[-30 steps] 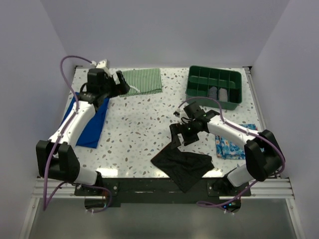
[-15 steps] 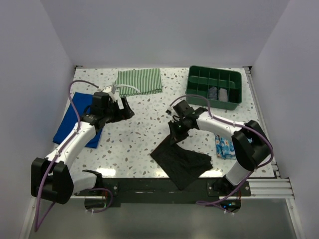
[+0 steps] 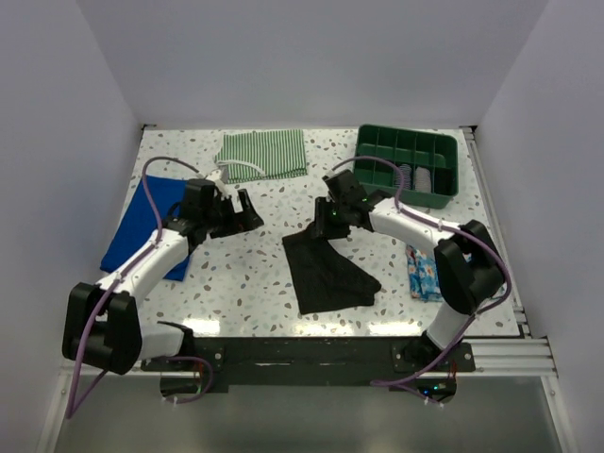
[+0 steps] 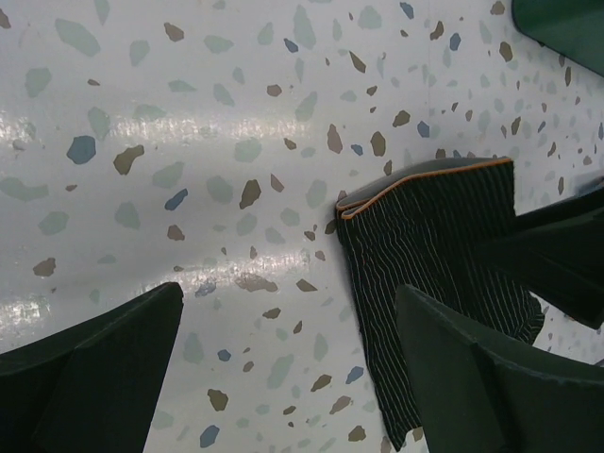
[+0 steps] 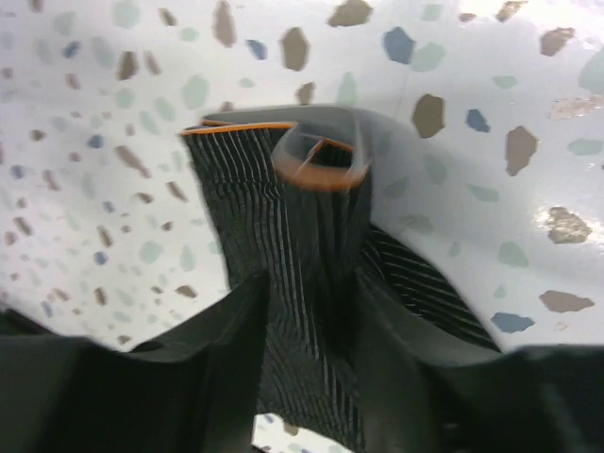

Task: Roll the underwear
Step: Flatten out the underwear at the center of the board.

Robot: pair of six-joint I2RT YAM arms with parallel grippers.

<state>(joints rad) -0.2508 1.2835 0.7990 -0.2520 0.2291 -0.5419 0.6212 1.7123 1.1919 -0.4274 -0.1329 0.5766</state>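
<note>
Right gripper (image 3: 332,223) partly closed, letting go of the orange-trimmed waistband of the black pinstriped soft fabric underwear (image 3: 326,269), the rest spread on the white speckled table (image 3: 245,274) just nearward of it, likely to start the roll; left gripper (image 3: 247,212) wide open, empty, underwear apart to its right

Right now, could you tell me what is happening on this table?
The right pincer is letting go of the waistband edge of the black underwear, at the garment's far end. The rest lies spread on the table, not yet rolled. The left pincer hovers open over the table beside it, holding nothing.
</note>
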